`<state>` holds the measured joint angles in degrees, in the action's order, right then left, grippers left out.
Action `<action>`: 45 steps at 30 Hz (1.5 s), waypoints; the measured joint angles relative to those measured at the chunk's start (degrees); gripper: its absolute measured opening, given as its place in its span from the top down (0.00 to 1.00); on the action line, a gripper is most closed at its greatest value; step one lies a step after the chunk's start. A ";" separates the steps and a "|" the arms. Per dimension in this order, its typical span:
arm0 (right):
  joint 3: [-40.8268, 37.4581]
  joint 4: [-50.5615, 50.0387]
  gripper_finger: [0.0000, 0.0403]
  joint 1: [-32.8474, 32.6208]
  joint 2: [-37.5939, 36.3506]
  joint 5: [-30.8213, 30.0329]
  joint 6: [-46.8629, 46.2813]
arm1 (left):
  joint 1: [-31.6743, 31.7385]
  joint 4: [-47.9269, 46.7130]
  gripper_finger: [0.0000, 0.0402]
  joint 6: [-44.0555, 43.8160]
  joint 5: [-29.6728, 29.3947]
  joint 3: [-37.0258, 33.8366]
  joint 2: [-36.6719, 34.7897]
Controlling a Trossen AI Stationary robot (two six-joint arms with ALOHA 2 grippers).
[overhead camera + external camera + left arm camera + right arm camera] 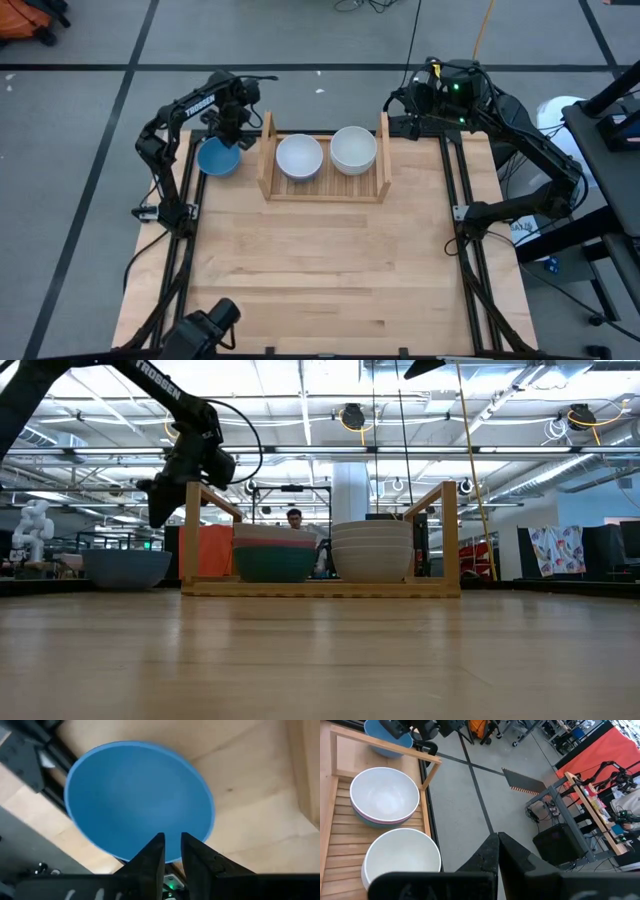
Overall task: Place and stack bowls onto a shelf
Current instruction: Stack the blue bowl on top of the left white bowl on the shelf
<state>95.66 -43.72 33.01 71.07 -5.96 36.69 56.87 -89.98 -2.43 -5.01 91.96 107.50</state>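
A blue bowl (218,158) (135,800) stands on its base on the table, just left of the shelf (325,190). The light-wood shelf (320,588) holds two stacks of bowls. The left stack (275,555) is teal at the bottom, then pink, with white on top (299,157). The right stack (372,550) is all white (353,150). My left gripper (170,847) (160,505) hangs above the blue bowl's far rim, clear of it, fingers pointing down and a narrow gap apart. My right gripper (497,840) is shut and waits high up near the shelf's right end.
The shelf's left side panel (266,150) stands close beside the blue bowl and my left gripper. Black frame rails (185,200) run along the table's left and right edges. The wide wooden tabletop (320,270) stretches in front of the shelf. A person (295,520) shows far behind.
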 joint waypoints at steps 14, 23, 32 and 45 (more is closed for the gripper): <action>0.00 -0.01 1.00 0.01 -0.01 0.00 0.00 | -2.35 0.32 0.82 10.65 5.81 0.00 0.00; 0.00 0.27 1.00 0.01 -0.02 -0.02 1.64 | 0.10 9.14 0.82 -16.08 6.57 0.00 0.00; 0.00 0.27 1.00 0.00 0.00 -0.02 2.17 | 4.02 9.72 0.82 -42.45 5.66 0.00 -0.04; 0.00 1.44 1.00 -0.01 0.00 -0.02 4.98 | 5.21 16.43 0.82 -56.39 -0.91 0.00 1.77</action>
<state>95.66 -42.28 33.00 71.07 -5.98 41.67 62.08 -73.55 -58.82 -5.92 91.96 109.27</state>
